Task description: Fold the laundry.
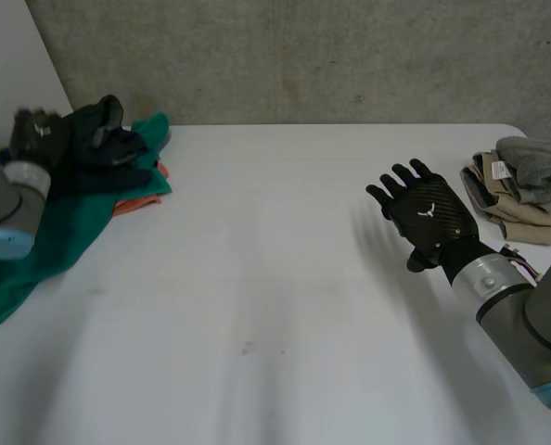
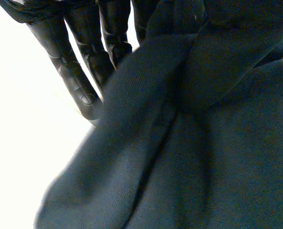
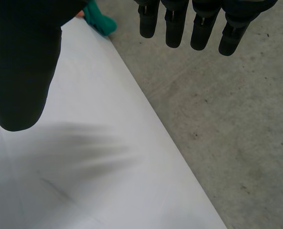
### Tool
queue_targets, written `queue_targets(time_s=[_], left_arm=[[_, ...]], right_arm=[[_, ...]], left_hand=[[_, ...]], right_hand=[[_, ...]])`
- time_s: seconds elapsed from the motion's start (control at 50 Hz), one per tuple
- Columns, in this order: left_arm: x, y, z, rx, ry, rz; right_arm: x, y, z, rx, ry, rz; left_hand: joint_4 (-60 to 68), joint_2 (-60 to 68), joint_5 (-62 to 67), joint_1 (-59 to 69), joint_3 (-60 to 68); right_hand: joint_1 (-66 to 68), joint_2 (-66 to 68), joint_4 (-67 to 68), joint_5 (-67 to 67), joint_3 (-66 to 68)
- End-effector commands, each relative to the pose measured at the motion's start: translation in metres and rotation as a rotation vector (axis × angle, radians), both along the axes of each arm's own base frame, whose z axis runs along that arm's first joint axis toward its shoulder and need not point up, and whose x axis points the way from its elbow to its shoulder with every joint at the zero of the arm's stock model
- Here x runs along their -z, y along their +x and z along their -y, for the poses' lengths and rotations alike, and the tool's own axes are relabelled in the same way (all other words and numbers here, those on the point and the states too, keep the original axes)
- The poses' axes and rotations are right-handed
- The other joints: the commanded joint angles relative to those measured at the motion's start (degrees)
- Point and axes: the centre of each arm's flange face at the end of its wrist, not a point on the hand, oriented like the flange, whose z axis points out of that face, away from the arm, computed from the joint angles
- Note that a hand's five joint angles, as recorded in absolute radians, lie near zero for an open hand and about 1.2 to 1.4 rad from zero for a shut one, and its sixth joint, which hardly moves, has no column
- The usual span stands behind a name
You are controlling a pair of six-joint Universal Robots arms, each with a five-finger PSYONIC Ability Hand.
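The right arm (image 1: pixel 526 311) comes in at the near right, and the right hand (image 1: pixel 426 218) hovers above the white counter (image 1: pixel 257 306), right of the middle. Its back faces up, its fingers (image 3: pixel 174 28) are straight and apart, and it holds nothing. In the right wrist view the bare counter lies under the palm, and past the fingertips the counter's edge gives way to a concrete floor (image 3: pixel 217 119).

At the near left, the left arm (image 1: pixel 6 209) reaches over a green cloth (image 1: pixel 57 236). This cloth lies loose on the counter, running from the near left edge back toward the far left corner. An orange cloth (image 1: pixel 138 201) peeks out from under its right side.

Farther back, the left hand (image 1: pixel 36 132) is above the far end of the green cloth, with a dark cloth (image 1: pixel 104 148) bunched against it. The dark cloth rises off the pile and trails to the right of the hand, and its lower folds rest on the green one. In the left wrist view the dark cloth gathers into a tight fold on one side of the palm, where the hand is clamped on it. The fingers (image 2: pixel 79 81) that show on the other side of the palm run straight down beside the fabric.

At the far right edge of the counter, well apart from both hands, sits a beige cloth (image 1: pixel 517 209), folded. A grey cloth (image 1: pixel 535 165), also folded, is stacked on top of it.
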Motion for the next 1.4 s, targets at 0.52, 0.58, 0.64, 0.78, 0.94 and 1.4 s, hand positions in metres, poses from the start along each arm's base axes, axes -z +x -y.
queue_targets(time_s=[0.52, 0.58, 0.64, 0.78, 0.94, 1.4], left_arm=[[-0.030, -0.277, -0.323, 0.863, 0.374, -0.302], [-0.036, -0.278, -0.329, 0.860, 0.373, -0.302], [-0.058, -0.269, -0.322, 0.829, 0.328, -0.322], [-0.084, -0.212, -0.288, 0.596, 0.287, -0.296], [-0.039, -0.156, -0.271, 0.398, 0.411, -0.108], [0.019, -0.154, -0.241, 0.347, 0.437, 0.113]], right_arm=[[-0.040, -0.047, 0.026, 0.231, -0.063, 0.058], [-0.042, -0.051, 0.030, 0.248, -0.043, 0.079], [-0.043, -0.053, 0.030, 0.256, 0.005, 0.090], [-0.053, -0.053, 0.010, 0.262, 0.211, 0.061], [-0.060, -0.037, -0.045, 0.198, 0.508, 0.062], [-0.002, 0.023, -0.055, 0.202, 0.536, 0.204]], left_hand=[[-42.59, -42.79, -38.26, -36.02, -42.10], [-53.81, -54.00, -49.47, -47.23, -53.32], [-53.47, -53.67, -49.14, -46.90, -52.99], [-52.80, -52.99, -48.47, -46.22, -52.31], [-52.80, -52.99, -48.47, -46.22, -52.31], [11.77, 11.58, 16.11, 18.35, 12.26]], right_hand=[[-2.90, -2.30, -2.07, -2.53, -1.96], [-2.90, -2.30, -2.07, -2.53, -1.96], [-2.90, -2.30, -2.07, -2.53, -1.96], [-2.90, -2.30, -2.07, -2.53, -1.96], [-2.90, -2.30, -2.07, -2.53, -1.96], [67.10, 67.70, 67.93, 67.47, 68.04]])
